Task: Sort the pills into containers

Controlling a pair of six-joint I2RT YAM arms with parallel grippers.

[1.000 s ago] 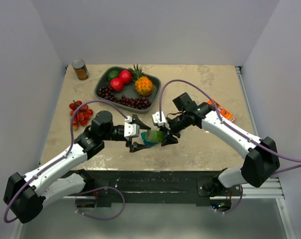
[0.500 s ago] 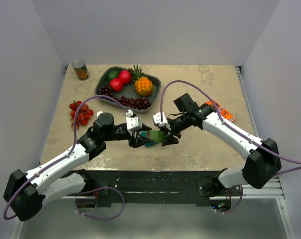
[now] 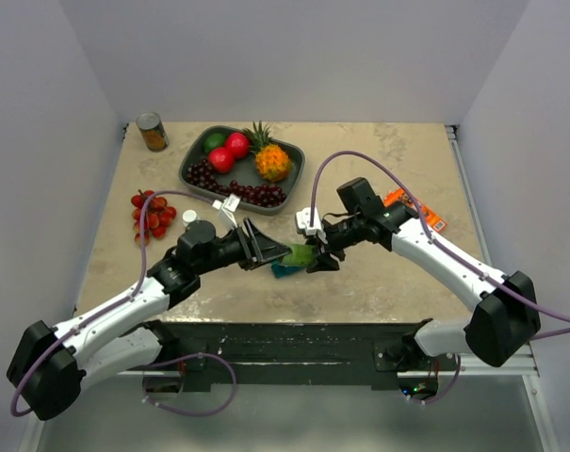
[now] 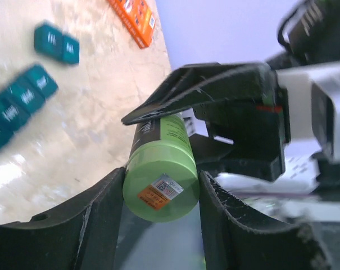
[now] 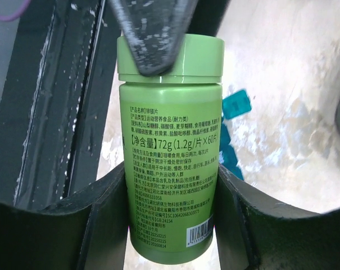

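Note:
A small green bottle (image 3: 300,254) hangs above the table's front middle, lying sideways between the two arms. My right gripper (image 5: 170,180) is shut on its labelled body (image 5: 170,152), one finger on each side. My left gripper (image 4: 161,181) is shut on its green cap (image 4: 161,185), both fingers touching the cap's sides. In the top view the left gripper (image 3: 268,248) meets the right gripper (image 3: 317,256) over the bottle. Teal containers (image 3: 283,270) lie on the table just below it, with short strips of containers (image 4: 23,95) in the left wrist view. No pills show.
A dark grey tray (image 3: 192,160) of fruit stands at the back middle. A can (image 3: 152,132) sits in the back left corner. Red cherry tomatoes (image 3: 151,213) lie at the left, an orange packet (image 3: 416,209) at the right.
My left gripper has turned its wrist and closed on the bottle's cap. The right gripper has kept its hold on the bottle almost in place.

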